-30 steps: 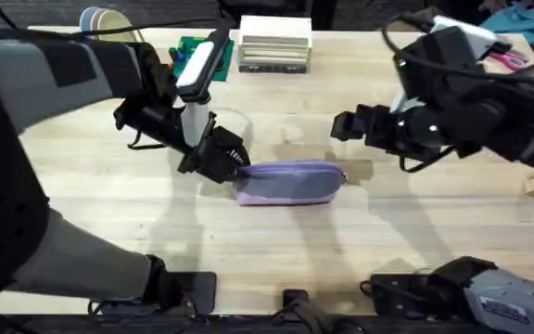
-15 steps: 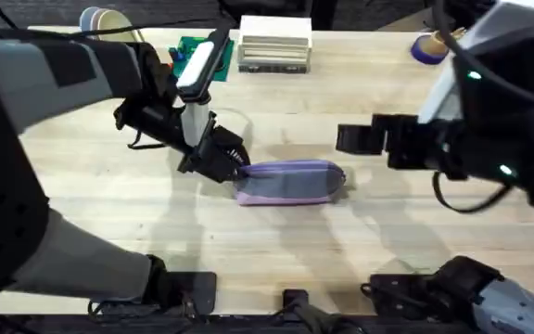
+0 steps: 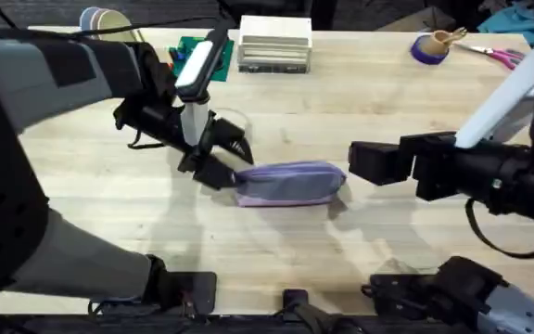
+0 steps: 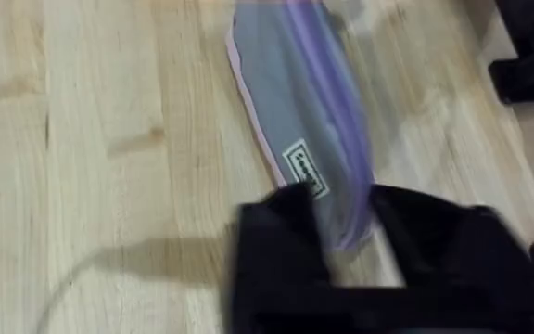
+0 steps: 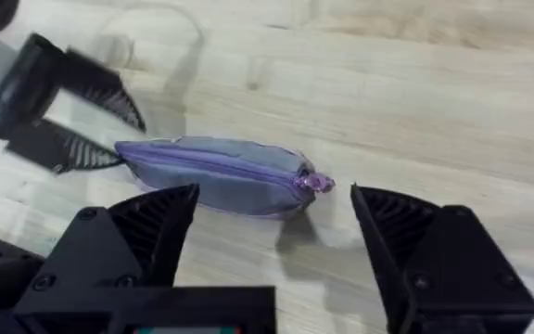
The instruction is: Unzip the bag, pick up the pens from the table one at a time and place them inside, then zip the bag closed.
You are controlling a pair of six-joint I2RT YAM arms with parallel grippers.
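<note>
While the bag (image 3: 290, 183) lies near the middle of the counter (image 3: 341, 102), its long axis runs side to side in the overhead view, the zipper pull (image 5: 315, 182) at the end nearer the right gripper (image 5: 272, 227). It is a soft lavender-purple pouch with a paler grey flank and a small label patch (image 4: 306, 168) near one end; the zipper looks drawn fully closed along its length, and nothing of its contents can be seen. At the bag's other end sits the left gripper (image 3: 228, 160), fingers spread narrowly and empty, their tips just beside the fabric. Spread wide and empty, the right gripper hangs close off the zipper-pull end, apart from the bag
</note>
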